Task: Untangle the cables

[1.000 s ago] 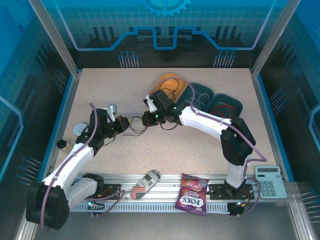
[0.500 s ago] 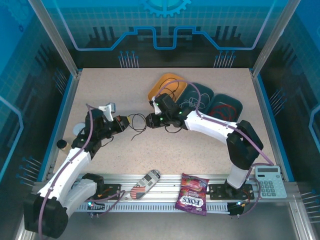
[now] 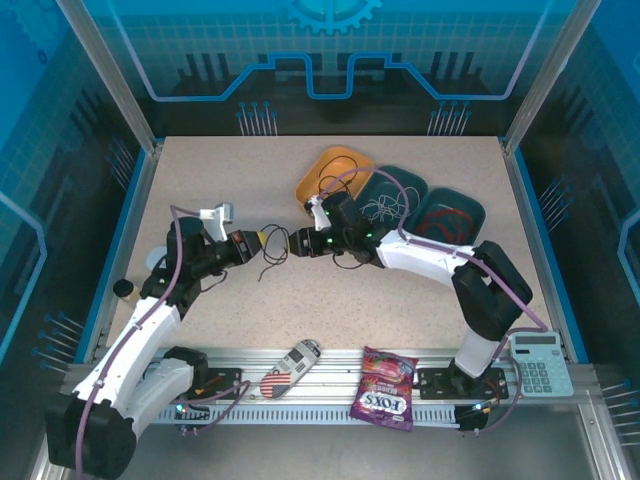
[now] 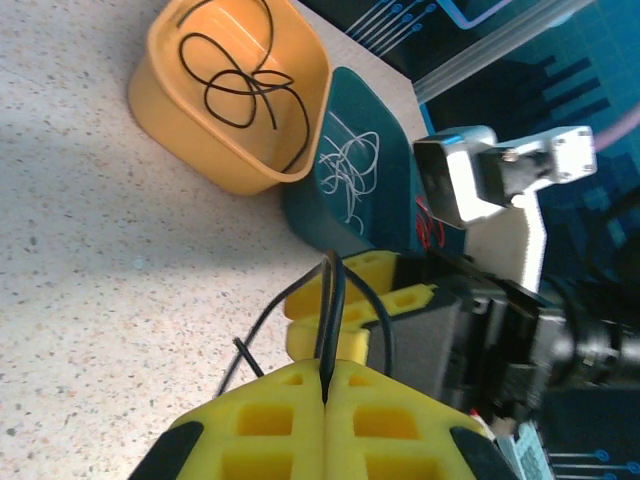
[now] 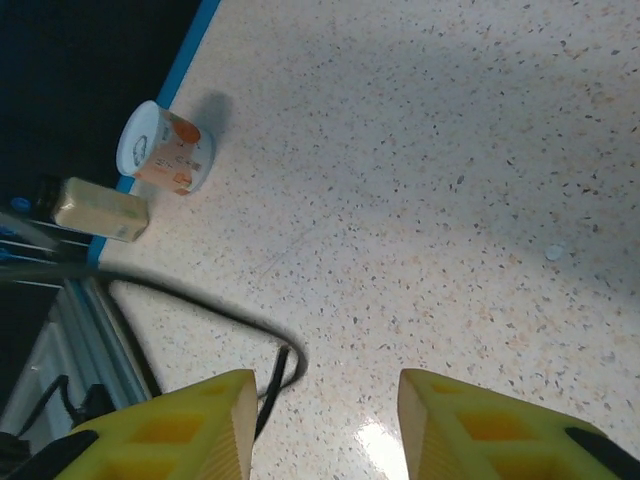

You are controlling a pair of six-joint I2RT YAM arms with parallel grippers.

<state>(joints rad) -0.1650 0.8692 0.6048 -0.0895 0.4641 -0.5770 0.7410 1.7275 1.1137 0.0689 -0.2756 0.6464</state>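
My left gripper (image 3: 256, 243) (image 4: 326, 370) is shut on a thin black cable (image 4: 330, 300) (image 3: 270, 262), which runs up from between its yellow fingers and hangs above the table. Facing it closely, my right gripper (image 3: 293, 241) (image 5: 325, 405) is open, with bare table between its fingers. The black cable (image 5: 225, 315) hangs loose just beside its left finger (image 5: 190, 425). More black cable (image 4: 240, 85) is coiled in the orange bin (image 3: 330, 163). The white cable (image 4: 350, 170) lies in a teal bin (image 3: 400, 180). The red cable (image 3: 452, 215) lies in the bin to its right.
A small white cup (image 5: 160, 148) and a tiny bottle (image 5: 100, 210) stand near the table's left edge. On the front rail lie a flag-patterned object (image 3: 290, 368), a candy bag (image 3: 385, 388) and a calculator (image 3: 540, 362). Blue-edged walls bound the table.
My right gripper's jaws have parted. The left gripper stays shut on the black cable and has shifted slightly right.
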